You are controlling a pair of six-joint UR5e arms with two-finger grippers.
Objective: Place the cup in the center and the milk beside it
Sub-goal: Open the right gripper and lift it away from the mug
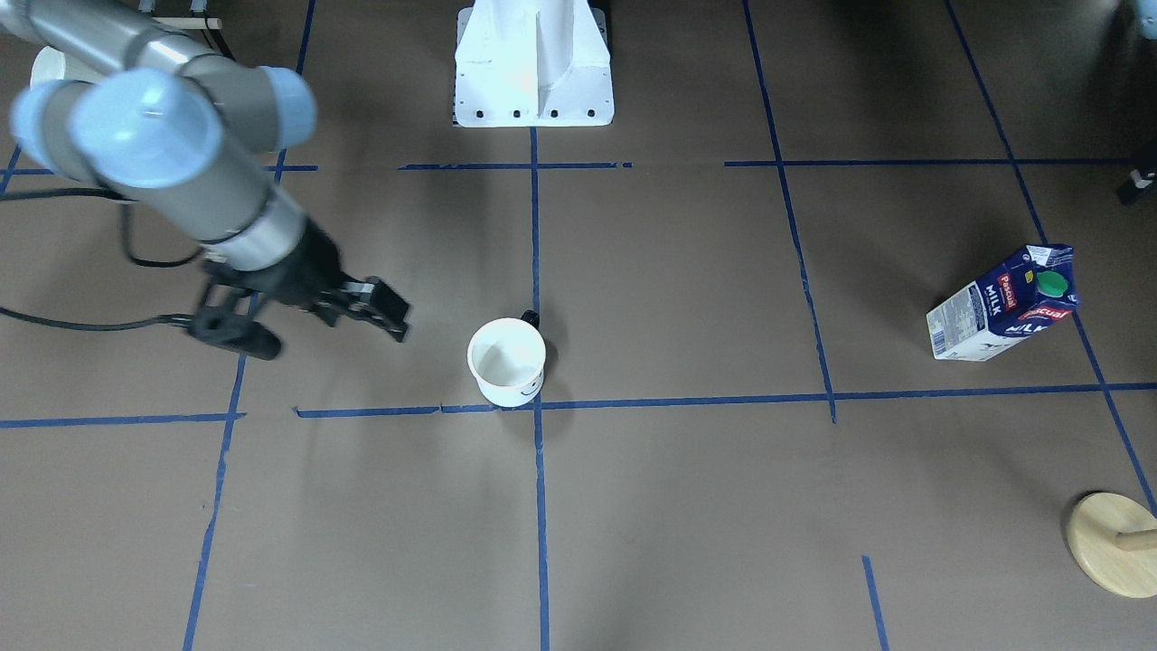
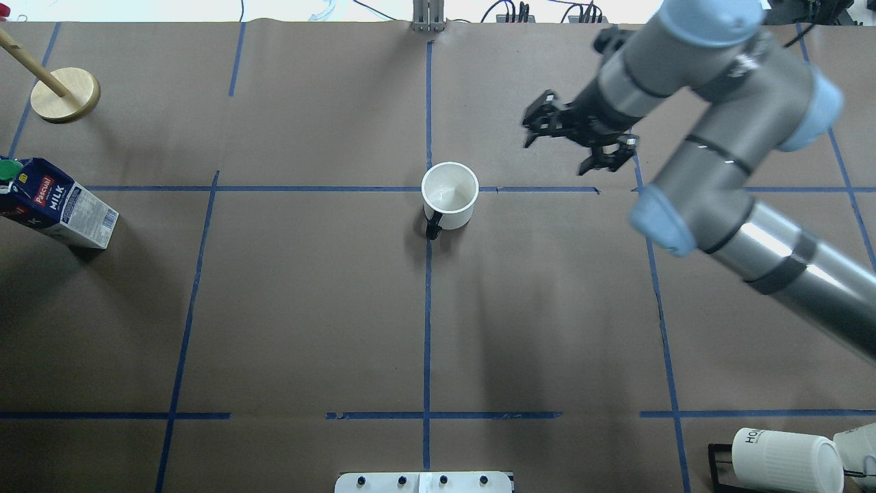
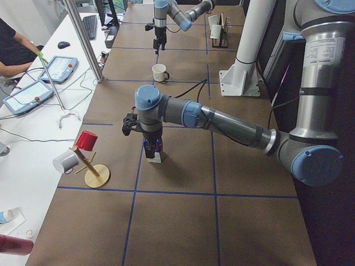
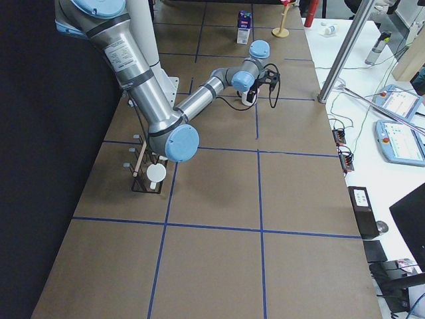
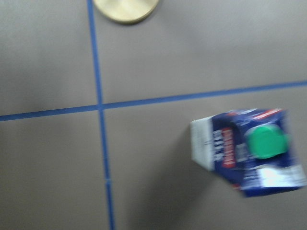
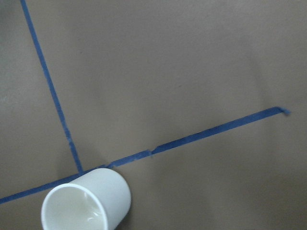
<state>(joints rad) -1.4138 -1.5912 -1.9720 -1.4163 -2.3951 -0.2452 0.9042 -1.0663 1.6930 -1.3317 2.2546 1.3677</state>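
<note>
The white cup (image 1: 506, 362) stands upright at the centre crossing of the blue tape lines, and also shows in the overhead view (image 2: 449, 192) and the right wrist view (image 6: 86, 203). Its dark handle points toward the robot base. My right gripper (image 1: 336, 336) is open and empty, hovering to the cup's right in the overhead view (image 2: 556, 156), apart from it. The milk carton (image 1: 1003, 307) stands at the table's left end (image 2: 58, 205). The left wrist view looks down on its green cap (image 5: 266, 141). My left gripper (image 3: 151, 141) hangs just over the carton; I cannot tell whether it is open or shut.
A wooden mug stand (image 2: 65, 94) is beyond the carton, with a red mug and a grey mug (image 3: 86, 141). A rack with white mugs (image 2: 780, 459) sits near the robot's right. The white robot base (image 1: 533, 63) is at the table's near middle edge.
</note>
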